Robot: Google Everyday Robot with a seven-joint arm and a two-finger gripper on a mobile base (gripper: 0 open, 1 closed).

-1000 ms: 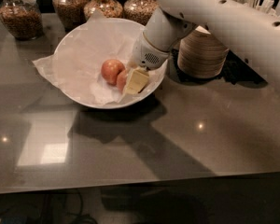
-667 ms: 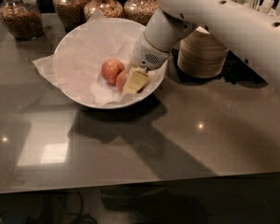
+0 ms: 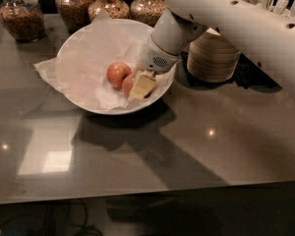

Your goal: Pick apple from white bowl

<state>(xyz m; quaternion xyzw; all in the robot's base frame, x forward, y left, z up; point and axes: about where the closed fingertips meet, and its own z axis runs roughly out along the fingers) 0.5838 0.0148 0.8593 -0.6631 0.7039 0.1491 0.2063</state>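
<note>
The white bowl [image 3: 76, 90], wide and lined with crinkled white tissue paper, stands on the dark table at the back centre. Two apples lie in its right half. An evenly pink-red apple [image 3: 117, 74] lies in full view. The other apple [image 3: 127, 85], red, touches its right side and is mostly hidden behind my gripper. My gripper [image 3: 143, 85] reaches down into the bowl from the upper right, its cream tip right against this half-hidden apple. The white arm [image 3: 236, 18] crosses above the bowl's right rim.
A stack of small cream disposable bowls [image 3: 214, 58] stands just right of the white bowl, under the arm. Several glass jars of brown snacks [image 3: 22, 16] line the table's back edge. The table's front edge runs along the bottom.
A second apple still shows just left of the gripper tip, as before. The arm and the bowl have hardly shifted.
</note>
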